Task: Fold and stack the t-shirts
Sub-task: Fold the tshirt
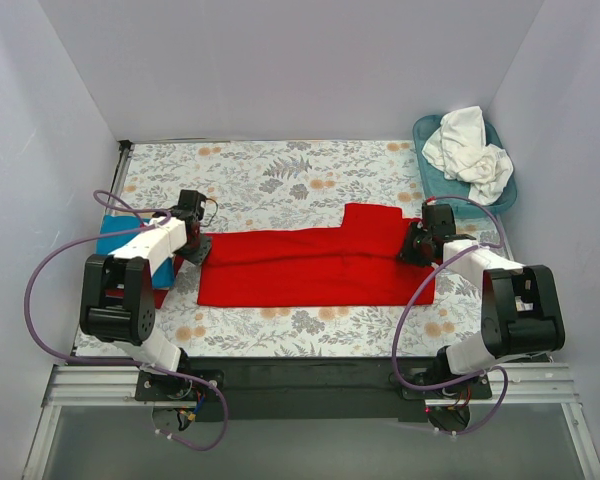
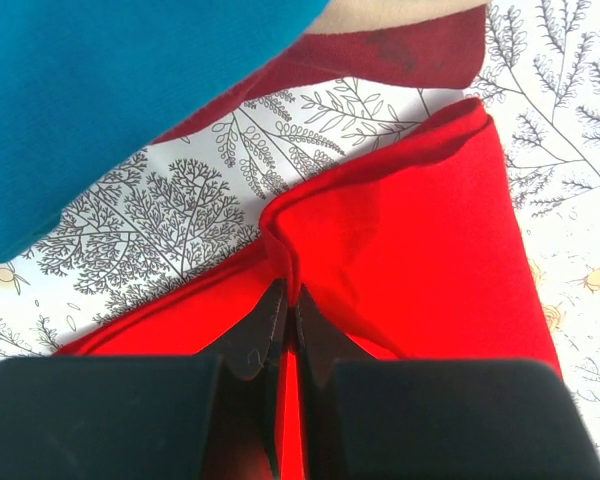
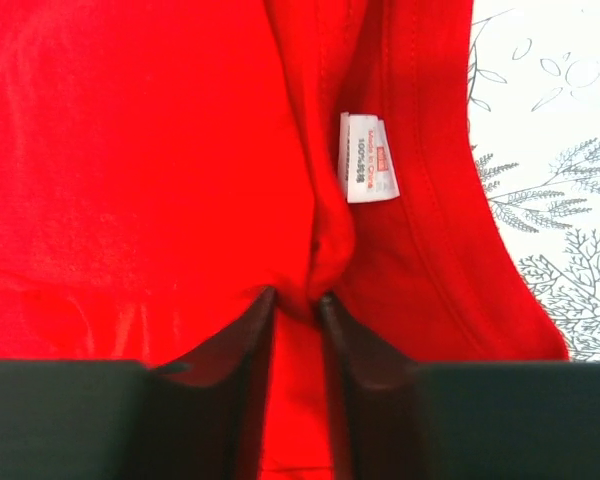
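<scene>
A bright red t-shirt (image 1: 310,265) lies folded into a long strip across the floral cloth. My left gripper (image 1: 198,250) is at its left end, shut on a pinched ridge of red t-shirt (image 2: 400,250) cloth at the edge; the left gripper (image 2: 288,300) fingertips meet on it. My right gripper (image 1: 412,245) is at the right end by the collar. In the right wrist view, the right gripper (image 3: 298,300) squeezes a bunched fold of the red t-shirt (image 3: 130,150) just below the white label (image 3: 367,158). A folded turquoise t-shirt (image 1: 115,235) lies at the far left. White t-shirts (image 1: 470,150) are heaped in the basket.
The teal basket (image 1: 425,172) stands in the back right corner. The turquoise t-shirt (image 2: 110,90) lies close beside my left gripper, with a darker red cloth (image 2: 400,50) showing under it. White walls close in the table on three sides.
</scene>
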`<state>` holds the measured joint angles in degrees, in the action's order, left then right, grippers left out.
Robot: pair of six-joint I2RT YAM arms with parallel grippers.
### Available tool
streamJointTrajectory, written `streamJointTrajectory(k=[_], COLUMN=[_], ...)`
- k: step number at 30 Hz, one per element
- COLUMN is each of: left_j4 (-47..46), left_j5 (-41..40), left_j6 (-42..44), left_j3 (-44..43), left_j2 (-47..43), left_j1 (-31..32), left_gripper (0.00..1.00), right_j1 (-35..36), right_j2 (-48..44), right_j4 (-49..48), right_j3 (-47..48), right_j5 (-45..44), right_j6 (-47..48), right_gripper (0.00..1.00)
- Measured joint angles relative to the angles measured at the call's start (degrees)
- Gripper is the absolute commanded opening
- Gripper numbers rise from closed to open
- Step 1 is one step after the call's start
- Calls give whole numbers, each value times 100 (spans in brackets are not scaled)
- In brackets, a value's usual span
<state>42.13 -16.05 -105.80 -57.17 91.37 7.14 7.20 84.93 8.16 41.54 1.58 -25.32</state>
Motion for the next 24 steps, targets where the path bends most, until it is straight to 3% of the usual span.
streamJointTrajectory(k=[5,14,24], left_j4=[2,61,-15], left_j5=[13,90,326], left_j6=[52,212,695], left_j3=[-13,-367,-2326], left_j2=[28,31,1049], left_j1=[-28,-70,-216], left_gripper=[0,0,0], right_j1=[-2,-2,-120], right_j2=[57,-46,164], right_j4=[-90,-70,68], right_j3=[2,83,1384], right_j5=[15,72,168], right_j6=[-17,-39,37], right_gripper=[2,1,1])
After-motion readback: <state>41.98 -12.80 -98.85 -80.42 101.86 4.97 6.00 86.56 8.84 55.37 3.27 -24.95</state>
